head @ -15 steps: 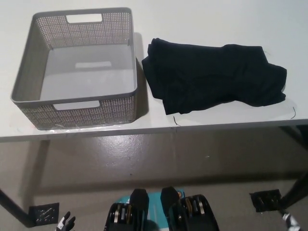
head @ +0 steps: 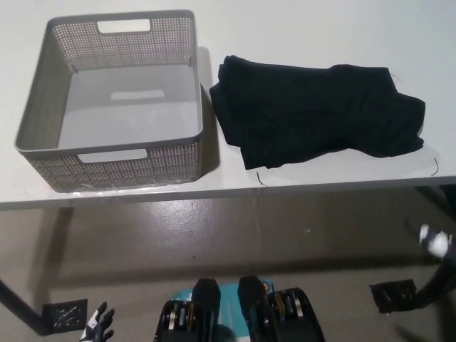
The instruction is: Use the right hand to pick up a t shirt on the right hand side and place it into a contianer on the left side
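Black t-shirt [head: 317, 114] just beside grey basket [head: 43, 85], near table [head: 320, 28] front edge.

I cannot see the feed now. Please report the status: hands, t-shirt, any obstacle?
Left hand low at bottom left, fingers apart, empty. Right hand blurred at right edge, in front of table, raised above its top. T-shirt untouched on table, right of empty basket. Nothing in the way.

White table [head: 306, 28] above a grey-brown floor [head: 214, 235]; black table legs at either side.

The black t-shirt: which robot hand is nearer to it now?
Right. The right hand is higher than the t-shirt, in front and to its right, off the table edge; the left hand is far lower left.
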`<state>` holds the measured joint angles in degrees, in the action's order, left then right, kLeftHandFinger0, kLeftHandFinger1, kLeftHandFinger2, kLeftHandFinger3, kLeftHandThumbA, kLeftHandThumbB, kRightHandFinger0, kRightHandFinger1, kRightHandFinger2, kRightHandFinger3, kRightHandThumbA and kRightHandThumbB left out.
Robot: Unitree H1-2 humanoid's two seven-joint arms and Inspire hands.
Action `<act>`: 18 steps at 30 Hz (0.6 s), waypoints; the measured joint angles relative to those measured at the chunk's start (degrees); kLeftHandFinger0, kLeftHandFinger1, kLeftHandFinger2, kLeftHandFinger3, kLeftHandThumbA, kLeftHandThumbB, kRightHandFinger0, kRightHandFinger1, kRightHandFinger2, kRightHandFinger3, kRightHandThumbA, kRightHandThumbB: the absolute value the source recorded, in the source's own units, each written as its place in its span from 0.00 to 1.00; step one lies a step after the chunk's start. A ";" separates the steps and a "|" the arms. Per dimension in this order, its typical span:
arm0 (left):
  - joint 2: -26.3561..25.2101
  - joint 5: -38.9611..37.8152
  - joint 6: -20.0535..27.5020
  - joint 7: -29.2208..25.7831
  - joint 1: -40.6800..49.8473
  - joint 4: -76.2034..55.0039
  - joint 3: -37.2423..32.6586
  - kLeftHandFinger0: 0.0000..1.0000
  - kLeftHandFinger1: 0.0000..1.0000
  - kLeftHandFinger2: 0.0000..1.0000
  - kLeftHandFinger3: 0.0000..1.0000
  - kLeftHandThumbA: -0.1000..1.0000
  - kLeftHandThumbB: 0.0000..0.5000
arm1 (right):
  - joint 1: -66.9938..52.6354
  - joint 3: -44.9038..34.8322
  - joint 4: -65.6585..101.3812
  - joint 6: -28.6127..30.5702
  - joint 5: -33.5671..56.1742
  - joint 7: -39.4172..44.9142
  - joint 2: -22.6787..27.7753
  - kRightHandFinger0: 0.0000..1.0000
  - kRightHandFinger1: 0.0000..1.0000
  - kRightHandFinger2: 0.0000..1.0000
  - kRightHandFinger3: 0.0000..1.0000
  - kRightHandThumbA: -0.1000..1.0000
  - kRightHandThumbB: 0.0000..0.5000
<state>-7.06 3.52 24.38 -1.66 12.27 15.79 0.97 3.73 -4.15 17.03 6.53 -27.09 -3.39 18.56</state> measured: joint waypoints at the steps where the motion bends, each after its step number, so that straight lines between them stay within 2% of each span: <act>1: 0.00 0.28 0.00 -0.21 -0.04 0.00 -0.08 1.00 1.00 0.98 1.00 1.00 0.57 | 2.95 0.04 -0.11 -1.72 -0.38 0.95 0.43 1.00 1.00 1.00 1.00 0.95 1.00; 2: 0.00 0.41 0.01 -0.27 -0.12 0.00 -0.15 1.00 1.00 0.98 1.00 1.00 0.57 | 4.55 0.11 -0.16 -2.72 -0.63 1.53 0.66 1.00 1.00 1.00 1.00 0.95 1.00; 3: 0.00 0.55 0.01 -0.36 -0.17 0.00 -0.26 1.00 1.00 0.98 1.00 1.00 0.55 | 7.05 0.47 -0.55 -4.07 -0.96 2.29 0.99 1.00 1.00 1.00 1.00 1.00 1.00; 9: 0.05 0.70 0.09 -0.38 -0.70 -0.01 -0.67 1.00 1.00 0.98 1.00 1.00 0.55 | 18.60 4.18 -5.65 -11.65 -2.82 8.16 3.57 1.00 1.00 1.00 1.00 1.00 1.00; 10: 0.04 0.69 0.09 -0.38 -0.82 -0.01 -0.70 1.00 1.00 0.98 1.00 1.00 0.53 | 20.16 4.76 -6.79 -12.79 -2.89 9.21 4.01 1.00 1.00 1.00 1.00 1.00 1.00; 11: 0.05 0.69 0.10 -0.37 -1.02 -0.01 -0.74 1.00 1.00 0.97 1.00 1.00 0.55 | 21.95 5.41 -7.98 -14.04 -2.97 10.34 4.60 1.00 1.00 1.00 1.00 1.00 0.96; 12: 0.05 0.69 0.10 -0.37 -1.23 0.00 -0.75 1.00 1.00 0.98 1.00 1.00 0.55 | 23.01 5.99 -9.00 -14.96 -3.05 11.22 5.15 1.00 1.00 1.00 1.00 1.00 1.00; 18: 0.03 0.77 0.23 -0.31 -2.10 0.00 -0.93 1.00 1.00 0.98 1.00 1.00 0.57 | 27.90 9.69 -14.68 -18.97 -3.73 15.01 7.05 1.00 1.00 1.00 1.00 1.00 1.00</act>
<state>-7.04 4.28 24.61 -1.97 10.17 15.79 0.04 31.63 5.54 2.35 -12.45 -30.82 11.63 25.61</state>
